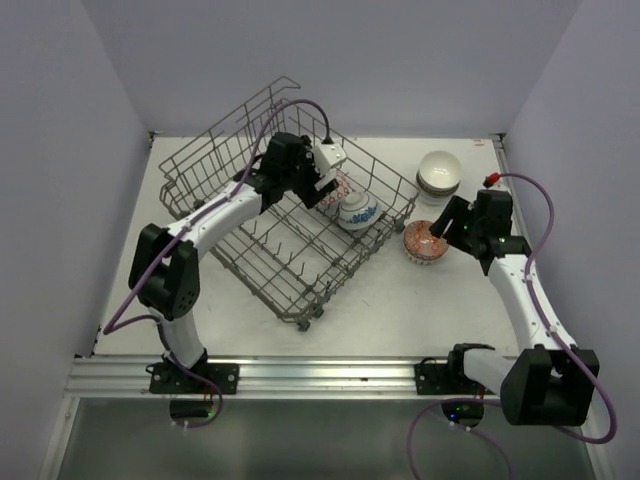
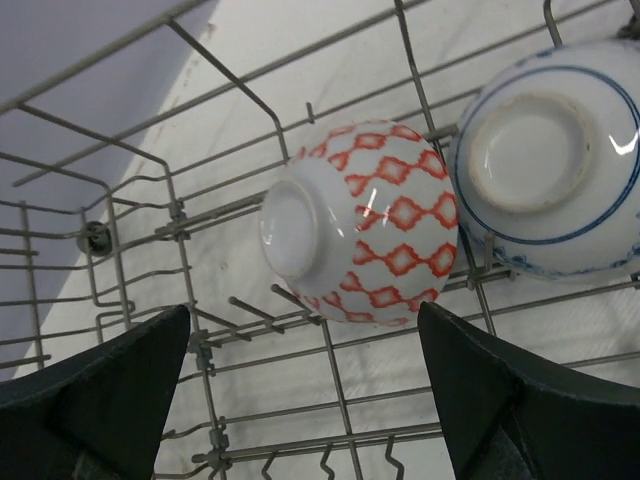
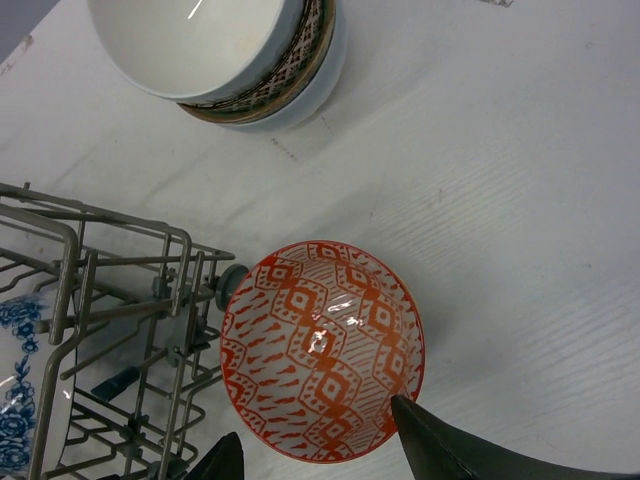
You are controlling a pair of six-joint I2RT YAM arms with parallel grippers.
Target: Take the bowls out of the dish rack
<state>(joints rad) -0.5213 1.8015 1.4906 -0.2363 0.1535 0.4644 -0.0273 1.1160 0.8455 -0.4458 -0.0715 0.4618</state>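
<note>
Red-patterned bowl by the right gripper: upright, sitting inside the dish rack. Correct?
Not quite. The red-patterned bowl by the right gripper is upright, but it sits on the table just outside the corner of the dish rack, not inside it. The right wrist view shows this.

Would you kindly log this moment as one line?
left pincer: open over red-diamond white ceramic bowl in grey wire dish rack | right pincer: open at red-patterned ceramic bowl on table
</note>
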